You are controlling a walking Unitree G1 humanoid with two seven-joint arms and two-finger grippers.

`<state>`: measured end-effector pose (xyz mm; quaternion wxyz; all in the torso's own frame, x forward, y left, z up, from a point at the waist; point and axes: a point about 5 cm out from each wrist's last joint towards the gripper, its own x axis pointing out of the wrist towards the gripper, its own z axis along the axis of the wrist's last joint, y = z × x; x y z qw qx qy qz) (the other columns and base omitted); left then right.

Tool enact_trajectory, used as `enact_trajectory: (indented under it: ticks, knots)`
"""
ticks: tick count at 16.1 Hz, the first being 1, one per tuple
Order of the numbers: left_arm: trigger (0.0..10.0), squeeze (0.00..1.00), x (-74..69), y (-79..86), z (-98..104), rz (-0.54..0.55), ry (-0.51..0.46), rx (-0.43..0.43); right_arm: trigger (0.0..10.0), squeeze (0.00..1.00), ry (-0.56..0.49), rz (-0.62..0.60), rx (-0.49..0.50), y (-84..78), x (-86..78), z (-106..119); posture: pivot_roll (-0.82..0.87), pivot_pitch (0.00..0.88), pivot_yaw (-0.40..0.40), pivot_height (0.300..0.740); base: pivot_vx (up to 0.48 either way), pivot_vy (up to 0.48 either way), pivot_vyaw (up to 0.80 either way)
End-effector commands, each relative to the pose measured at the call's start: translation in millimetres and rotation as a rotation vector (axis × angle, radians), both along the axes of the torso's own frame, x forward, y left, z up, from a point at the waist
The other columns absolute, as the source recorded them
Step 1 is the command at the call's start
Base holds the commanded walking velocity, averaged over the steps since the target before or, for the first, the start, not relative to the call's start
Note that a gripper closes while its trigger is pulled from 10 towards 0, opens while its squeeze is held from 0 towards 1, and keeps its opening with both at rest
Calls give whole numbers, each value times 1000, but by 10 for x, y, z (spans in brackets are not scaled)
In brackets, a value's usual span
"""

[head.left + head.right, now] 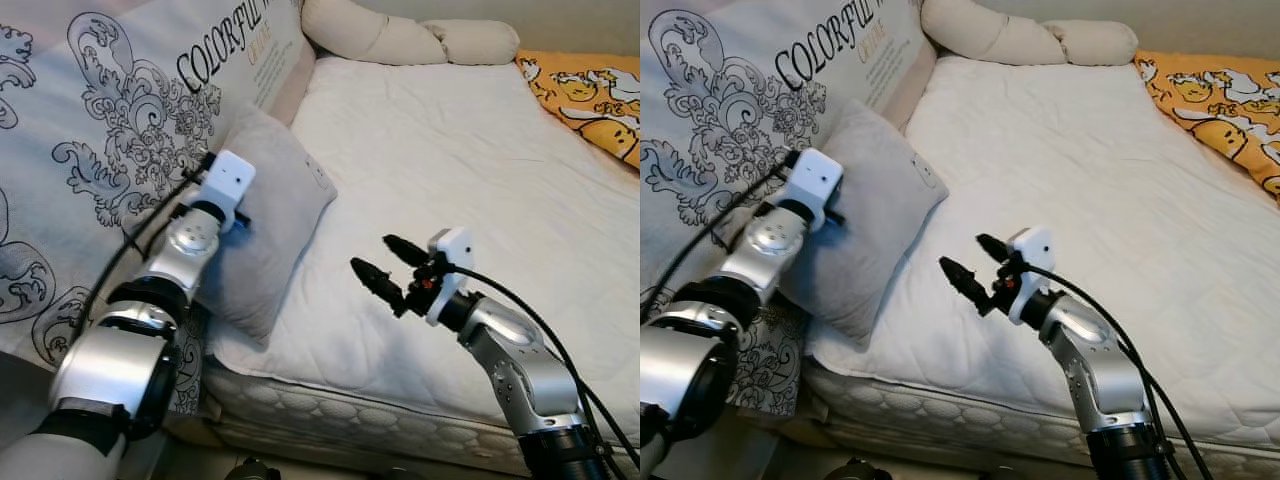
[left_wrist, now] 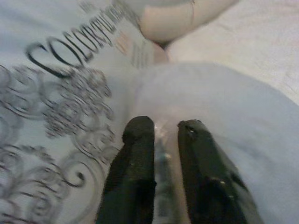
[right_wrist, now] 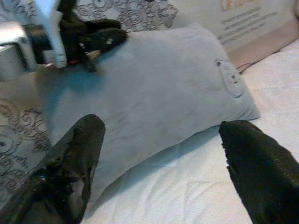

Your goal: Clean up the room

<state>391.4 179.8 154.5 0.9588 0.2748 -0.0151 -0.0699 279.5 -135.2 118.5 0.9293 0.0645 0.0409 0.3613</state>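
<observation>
Our left gripper [image 3: 100,39] pinches the grey pillow [image 1: 265,225] by a thin fold, so it might slip; our right gripper [image 1: 388,268], spread wide, hovers just beside it.

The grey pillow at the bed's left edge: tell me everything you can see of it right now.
The grey pillow is a soft rectangular cushion of plain, velvety-looking fabric with a small sewn patch near one corner. It stands tilted, leaning against the patterned printed bedding, with its lower edge on the white mattress. The left claw is just in front of its upper edge, fingers nearly closed but holding nothing. The right claw hovers open, apart from the pillow.
</observation>
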Motion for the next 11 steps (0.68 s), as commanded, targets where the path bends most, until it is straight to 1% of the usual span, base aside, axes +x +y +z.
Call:
enact_trajectory:
  ticks: [1,2,3,4,5,6,7,8,9,10,11]
  knots:
    - [10000,1000,11,-18,124,-58,-44,-78,10000,1000,-19,-59,20,-82,19,45,-138,0,61,740,0,0,0]
    - [10000,1000,5,-33,221,-99,-91,-151,10000,1000,-24,-95,32,-133,33,62,-139,0,67,740,0,0,0]
    - [10000,1000,-4,-43,263,-114,-123,-175,10000,1000,-28,-104,37,-144,35,73,-139,0,67,740,0,0,0]
    - [10000,1000,-42,-74,343,-110,-202,-276,10000,1000,-45,-141,42,-168,31,107,-140,0,72,740,0,0,0]
    - [10000,1000,-88,-109,345,-134,-194,-335,10000,1000,-58,-171,63,-175,20,146,-149,0,74,740,0,0,0]
    - [10000,1000,-222,-202,321,-195,-173,-441,10000,1000,-84,-235,107,-177,4,216,-148,0,68,740,0,0,0]
    - [10000,1000,-399,-262,294,-205,-176,-520,10000,1000,-108,-310,116,-187,-17,264,-146,0,64,740,0,0,0]
    - [10000,1000,-615,-331,187,-212,-127,-592,10000,1000,-119,-346,75,-146,-27,264,-134,0,45,740,0,0,0]
    - [10000,1000,-758,-372,116,-227,-93,-608,10000,1000,-107,-376,48,-121,-17,244,-129,0,41,740,0,0,0]
    - [10000,1000,-853,-388,68,-228,-88,-589,10000,1000,-100,-380,48,-105,-37,241,-107,0,15,740,0,0,0]
    - [10000,1000,-905,-373,42,-217,-84,-573,10000,1000,-103,-386,39,-94,-56,239,-105,0,9,740,0,0,0]
